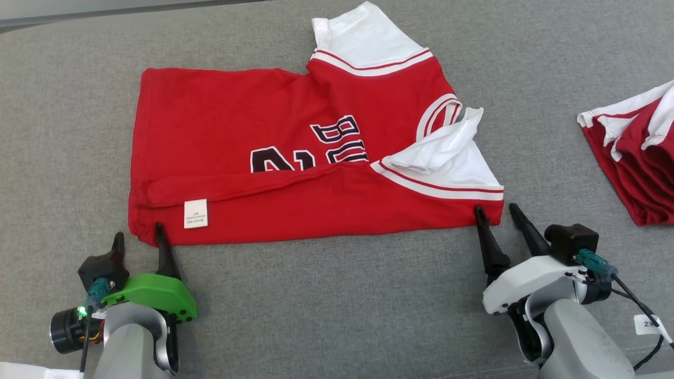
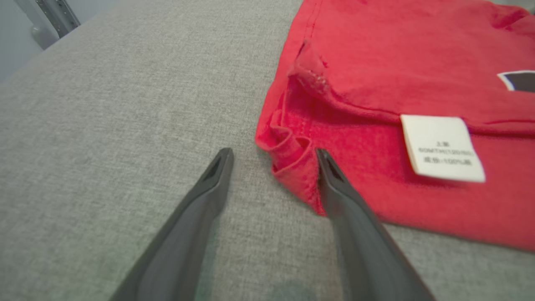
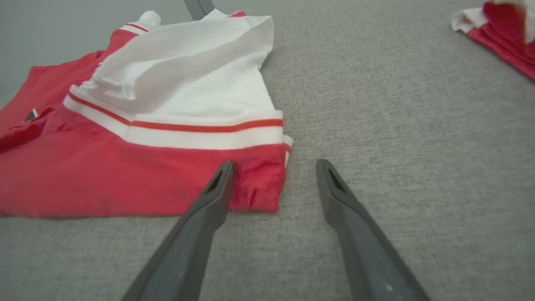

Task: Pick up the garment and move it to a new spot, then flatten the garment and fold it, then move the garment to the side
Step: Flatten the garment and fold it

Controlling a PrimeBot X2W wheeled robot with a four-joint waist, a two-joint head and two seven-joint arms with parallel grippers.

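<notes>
Both claws gape wide, holding nothing. Between the fingers of our left gripper sits the bunched hem corner of the garment, with the care label just beyond its inner finger. Our right gripper straddles the opposite near corner, below the white sleeve. We judge both should nose forward, catch every layer, then close and lift together.

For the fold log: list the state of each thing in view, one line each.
jersey: spread out, near edge folded over the body.
near sleeve: crumpled, lying on the jersey.
care label: exposed, flat.
left gripper: open, around the hem corner.
right gripper: open, around the sleeve-side corner.
red-and-white pile: folded, stacked, apart from the jersey.
</notes>
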